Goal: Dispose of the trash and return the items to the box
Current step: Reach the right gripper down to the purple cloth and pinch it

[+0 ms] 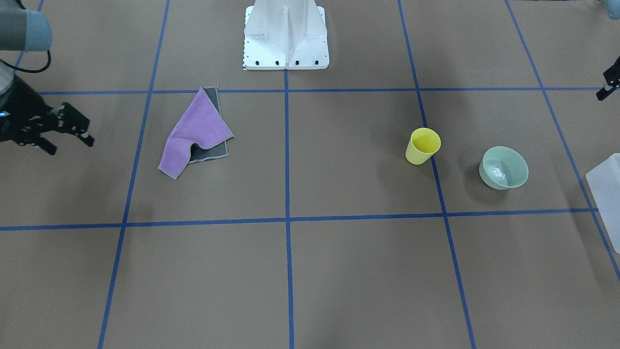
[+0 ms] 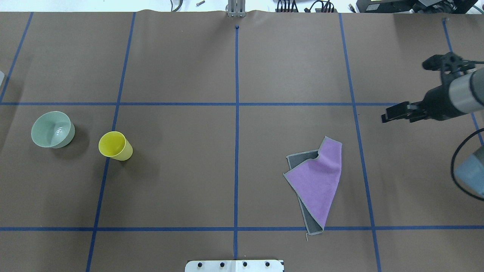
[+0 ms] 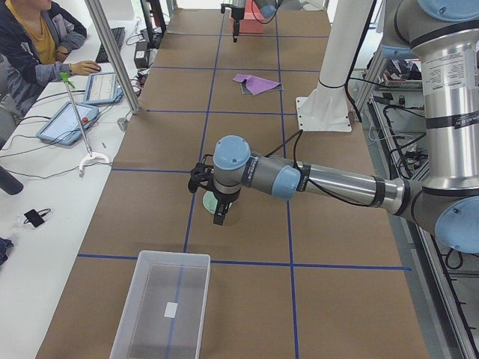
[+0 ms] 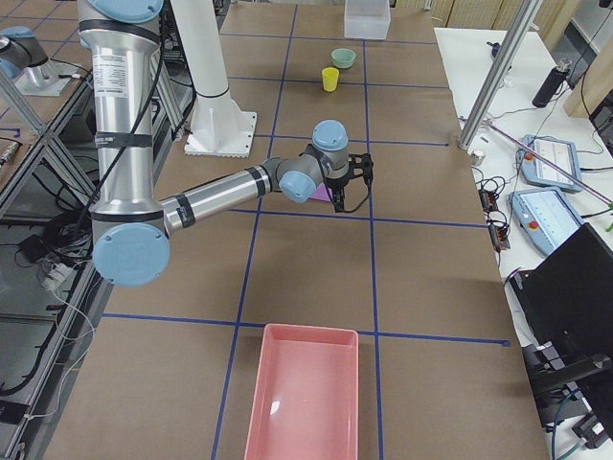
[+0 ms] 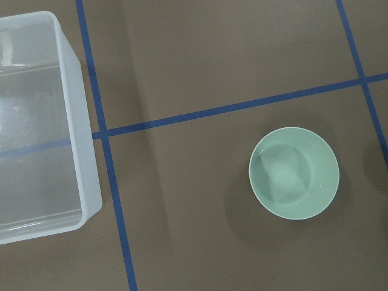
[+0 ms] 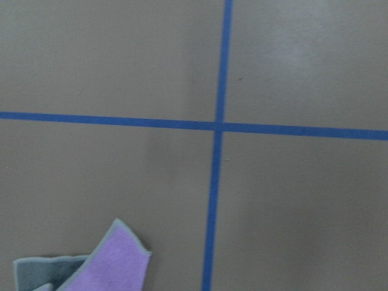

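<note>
The lilac and dark grey cloth [image 1: 196, 133] lies rumpled on the table; it also shows in the overhead view [image 2: 317, 181] and at the bottom of the right wrist view [image 6: 103, 267]. The yellow cup [image 1: 423, 145] stands upright next to the mint-green bowl [image 1: 503, 167]. The frosted box [image 1: 608, 194] lies beyond the bowl; the left wrist view shows the box [image 5: 36, 121] empty and the bowl [image 5: 294, 173]. My right gripper [image 1: 72, 147] hangs open and empty, apart from the cloth. My left gripper [image 1: 605, 89] hangs open and empty over the bowl.
The white robot base [image 1: 286, 43] stands at the table's robot side. A pink bin [image 4: 306, 393] sits at the table end on the robot's right. Blue tape lines grid the brown table. Operators and tablets [image 3: 71, 123] are at a side bench.
</note>
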`<control>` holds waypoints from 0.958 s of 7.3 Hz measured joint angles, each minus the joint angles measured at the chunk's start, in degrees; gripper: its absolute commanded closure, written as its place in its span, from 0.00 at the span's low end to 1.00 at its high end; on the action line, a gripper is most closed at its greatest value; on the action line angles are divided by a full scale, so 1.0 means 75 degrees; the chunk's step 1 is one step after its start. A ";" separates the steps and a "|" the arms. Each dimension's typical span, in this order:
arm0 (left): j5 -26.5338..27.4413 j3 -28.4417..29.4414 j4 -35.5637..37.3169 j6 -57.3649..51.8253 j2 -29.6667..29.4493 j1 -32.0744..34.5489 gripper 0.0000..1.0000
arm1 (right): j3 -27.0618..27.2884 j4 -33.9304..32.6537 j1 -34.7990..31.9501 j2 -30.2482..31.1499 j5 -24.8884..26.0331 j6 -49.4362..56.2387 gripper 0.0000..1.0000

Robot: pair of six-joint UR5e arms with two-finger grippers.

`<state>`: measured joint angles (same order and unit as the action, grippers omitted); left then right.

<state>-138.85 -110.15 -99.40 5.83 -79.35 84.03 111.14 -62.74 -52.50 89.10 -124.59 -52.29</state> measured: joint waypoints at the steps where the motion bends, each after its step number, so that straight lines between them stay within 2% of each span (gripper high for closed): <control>1: -0.0015 0.0031 0.0000 -0.0003 0.0013 0.0005 0.02 | 0.0137 0.0000 0.0854 -0.0247 0.0518 -0.0313 0.10; 2: -0.0098 0.0104 0.0000 -0.0007 0.0017 0.0009 0.02 | 0.0169 -0.0115 0.1694 -0.0543 0.1127 -0.0420 0.20; 4: -0.0284 0.0332 -0.0002 -0.0015 0.0021 0.0010 0.02 | 0.0122 -0.0544 0.2832 -0.1012 0.2311 -0.0240 0.23; 7: -0.0325 0.0560 -0.0011 -0.0032 0.0022 0.0004 0.02 | -0.0299 -0.0584 0.3289 -0.1330 0.3153 0.0861 0.26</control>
<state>-141.29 -105.95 -99.49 5.59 -79.19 84.06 108.90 -67.12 -27.83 79.13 -100.95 -45.83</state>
